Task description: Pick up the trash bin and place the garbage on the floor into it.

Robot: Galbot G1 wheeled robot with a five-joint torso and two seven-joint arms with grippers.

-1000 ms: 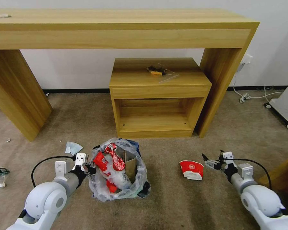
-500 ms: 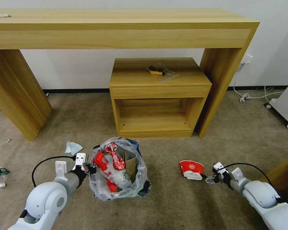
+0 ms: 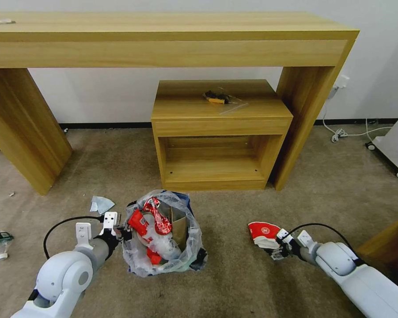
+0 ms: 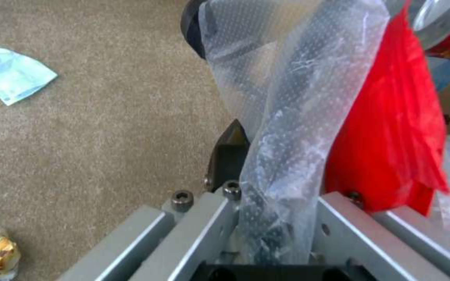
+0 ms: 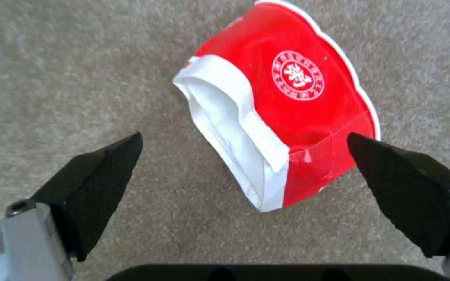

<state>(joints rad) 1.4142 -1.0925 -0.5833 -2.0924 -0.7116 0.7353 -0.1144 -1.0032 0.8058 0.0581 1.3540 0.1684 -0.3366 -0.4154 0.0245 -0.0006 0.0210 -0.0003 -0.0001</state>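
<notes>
From the head camera, the right gripper (image 3: 276,248) has dropped low and swung in toward the flattened red-and-white paper cup (image 3: 264,234) over the last second; it now sits at the cup's 5 o'clock edge, just beside it, where a second ago it hovered higher, off at the cup's 3 o'clock. The trash bin (image 3: 163,234) stands on the floor (image 3: 234,282) at about 9 o'clock from the cup, well apart, already stuffed with red wrappers and cardboard. The left gripper (image 3: 119,230) stays at the bin's 9 o'clock rim. A blue-white scrap (image 3: 101,204) lies at the bin's 10 o'clock.

In the left wrist view, the left gripper's jaws are clamped on the bin's rim, with the clear bag liner (image 4: 282,128) bunched between them.

In the right wrist view, the right gripper's jaws are spread wide and hold nothing; the cup (image 5: 287,121) lies on the carpet between and just ahead of the two dark tips. The approach looks nearly finished, so the next piece of garbage seems ready to be grasped.
</notes>
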